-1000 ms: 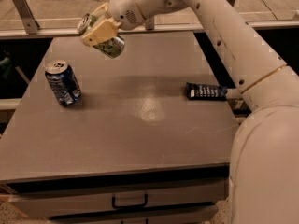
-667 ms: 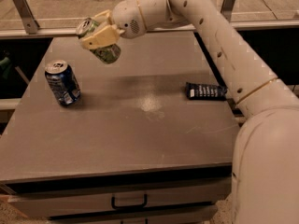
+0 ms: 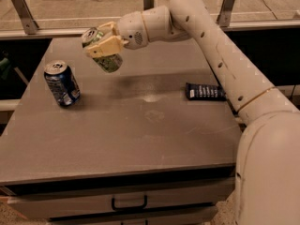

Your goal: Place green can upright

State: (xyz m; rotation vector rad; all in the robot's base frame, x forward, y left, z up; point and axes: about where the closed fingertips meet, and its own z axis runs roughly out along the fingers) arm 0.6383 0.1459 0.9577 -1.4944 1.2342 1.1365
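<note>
**Over the tabletop's rear-left corner: green can aloft, tilted**

Camera view: your gripper [image 3: 97, 39] hangs above the rear-left part of the tabletop [image 3: 140, 135]. Its fingers [image 3: 107, 46] are clamped around the green can [image 3: 110, 62], which is tilted, top toward the left edge, clear of the surface. Since the earlier frame it has dropped a little lower. The blue can [image 3: 62, 83] by the left edge and the dark packet [image 3: 205, 92] by the right edge have not moved. You cannot read the writing on any of them.
</note>
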